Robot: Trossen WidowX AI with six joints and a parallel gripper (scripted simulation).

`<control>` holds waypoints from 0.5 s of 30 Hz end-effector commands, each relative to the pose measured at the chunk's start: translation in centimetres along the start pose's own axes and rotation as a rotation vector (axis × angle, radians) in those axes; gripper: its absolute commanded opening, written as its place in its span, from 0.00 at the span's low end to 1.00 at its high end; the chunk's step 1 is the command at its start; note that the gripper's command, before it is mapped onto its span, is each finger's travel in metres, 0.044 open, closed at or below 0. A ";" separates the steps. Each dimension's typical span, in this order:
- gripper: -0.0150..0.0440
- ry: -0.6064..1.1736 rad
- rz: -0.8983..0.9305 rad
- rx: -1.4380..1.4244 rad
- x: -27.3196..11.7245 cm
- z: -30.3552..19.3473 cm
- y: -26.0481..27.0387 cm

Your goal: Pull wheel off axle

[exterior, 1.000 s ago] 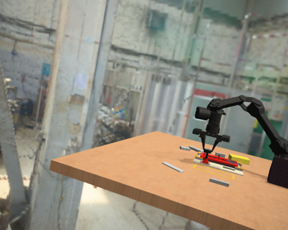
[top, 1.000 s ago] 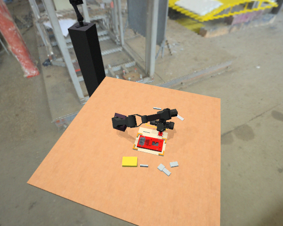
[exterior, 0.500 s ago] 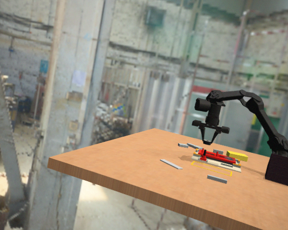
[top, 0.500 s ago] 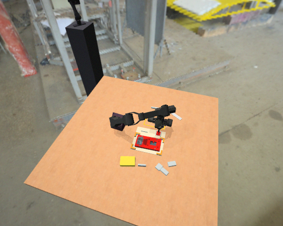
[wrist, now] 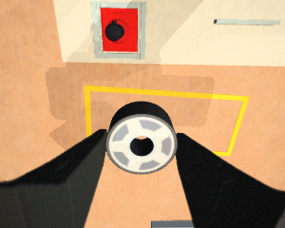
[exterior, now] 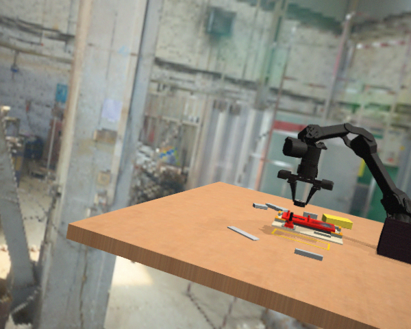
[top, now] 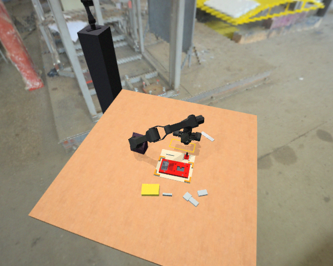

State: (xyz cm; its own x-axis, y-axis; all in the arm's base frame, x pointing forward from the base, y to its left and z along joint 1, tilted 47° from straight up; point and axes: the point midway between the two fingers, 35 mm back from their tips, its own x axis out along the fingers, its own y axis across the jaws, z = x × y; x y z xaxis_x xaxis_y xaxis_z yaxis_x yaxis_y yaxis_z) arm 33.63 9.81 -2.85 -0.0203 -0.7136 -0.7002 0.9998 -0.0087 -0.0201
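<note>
My gripper [exterior: 300, 203] [wrist: 141, 137] is shut on the wheel [exterior: 299, 203] [wrist: 124, 144], a black tyre with a pale, spoked face. The wheel hangs level in the air, off the axle and touching nothing below. The bare black axle [top: 186, 153] [exterior: 291, 215] [wrist: 115, 31] stands upright on its red base [top: 186, 157] [exterior: 289, 225] [wrist: 129, 44]. The marked area's yellow outline [top: 181, 149] [exterior: 329, 246] [wrist: 166, 93] lies beside the board. In the wrist view the wheel overlaps the outlined area. In the top view the arm hides the wheel.
The cream board [top: 176, 155] [wrist: 180, 47] carries a red plate [top: 170, 171]. A yellow block [top: 150, 189] [exterior: 336, 221] lies beyond it. A thin pale strip [top: 207, 136] [exterior: 242, 233] and a grey bar [exterior: 308, 253] [wrist: 173, 224] lie near the outline.
</note>
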 end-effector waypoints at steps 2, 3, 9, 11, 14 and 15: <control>0.25 -0.001 -0.007 0.004 0.0 -2.6 -1.7; 0.25 -0.001 -0.007 0.004 0.0 -3.1 -2.0; 0.25 -0.003 -0.008 0.006 -0.1 -4.7 -3.2; 0.25 -0.003 -0.008 0.006 0.0 -4.7 -3.2; 0.25 -0.003 -0.008 0.007 0.5 -4.7 -3.2; 0.25 -0.003 -0.008 0.007 0.8 -4.7 -3.2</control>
State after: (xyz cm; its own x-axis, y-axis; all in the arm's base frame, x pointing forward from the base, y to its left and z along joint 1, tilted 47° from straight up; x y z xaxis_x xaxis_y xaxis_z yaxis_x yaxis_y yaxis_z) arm 30.61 13.15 -6.14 -0.0204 -0.7137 -0.7002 0.9998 -0.0103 -0.0186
